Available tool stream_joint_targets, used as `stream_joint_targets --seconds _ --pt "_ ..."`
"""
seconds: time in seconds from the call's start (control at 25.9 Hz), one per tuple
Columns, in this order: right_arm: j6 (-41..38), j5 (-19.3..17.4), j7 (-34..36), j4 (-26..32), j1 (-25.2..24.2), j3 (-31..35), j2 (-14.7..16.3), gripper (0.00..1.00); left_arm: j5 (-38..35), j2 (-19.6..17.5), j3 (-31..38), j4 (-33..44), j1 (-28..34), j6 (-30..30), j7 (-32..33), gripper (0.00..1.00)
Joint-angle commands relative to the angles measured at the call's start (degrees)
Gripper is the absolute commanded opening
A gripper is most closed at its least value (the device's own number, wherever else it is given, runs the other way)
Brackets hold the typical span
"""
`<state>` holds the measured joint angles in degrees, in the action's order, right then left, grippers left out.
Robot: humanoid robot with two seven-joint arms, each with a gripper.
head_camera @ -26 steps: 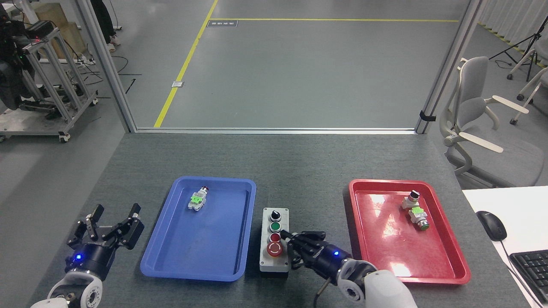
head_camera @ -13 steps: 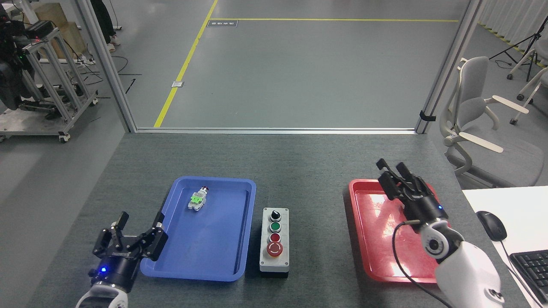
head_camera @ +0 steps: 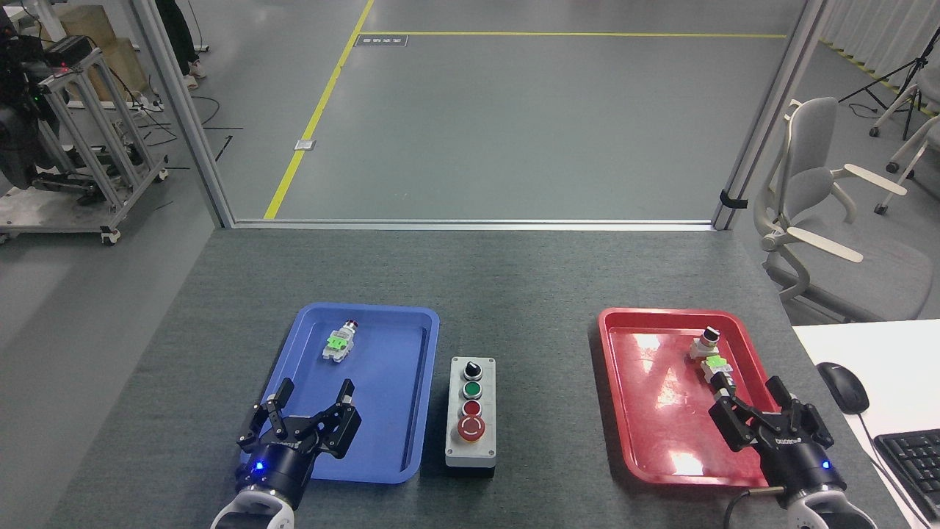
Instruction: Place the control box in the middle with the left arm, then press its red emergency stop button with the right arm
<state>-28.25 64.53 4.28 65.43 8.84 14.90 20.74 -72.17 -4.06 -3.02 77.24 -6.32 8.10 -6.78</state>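
On the bare strip of dark grey table mat (head_camera: 529,294) between the two trays, the control box (head_camera: 471,411) stands upright with its long side running away from the robot, its near end just beside the blue tray (head_camera: 352,393) and well apart from the red tray (head_camera: 687,400). Along its light-grey top run a black selector knob (head_camera: 471,366), a green button (head_camera: 471,388), a small red button (head_camera: 471,408) and, nearest the robot, the big red mushroom button (head_camera: 471,427); nothing touches any of them. The left gripper (head_camera: 308,415) sits over the near left part of the blue tray, its black fingers (head_camera: 343,393) spread apart and holding nothing, a blue light glowing on its body above the white wrist. It is near the box but clear of it. The right gripper (head_camera: 760,415) is over the near right corner of the red tray, fingers likewise splayed and empty, a blue light on its side and a black cable (head_camera: 738,496) curling out below it. Its foremost fingertips lie just beside the nearer of two small switch parts (head_camera: 712,356) in the red tray; whether they touch cannot be told. One more switch part with a green tab (head_camera: 339,343) lies in the far part of the blue tray. A computer mouse (head_camera: 843,387) and a keyboard corner (head_camera: 910,459) rest on the white desk at right.
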Motion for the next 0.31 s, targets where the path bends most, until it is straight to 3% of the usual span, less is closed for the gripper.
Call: stream_joint_targets --seconds 0.0,0.27 --pt "0.1 0.3 0.2 0.4 -0.5 0.2 -0.4 1.0 -0.1 0.2 0.0 0.1 0.0 -0.5 1.2 1.0" --pt "0.0 0.3 0.2 0.4 -0.1 0.2 -0.3 1.0 0.0 0.0 0.1 0.1 0.4 -0.5 -6.7 1.0"
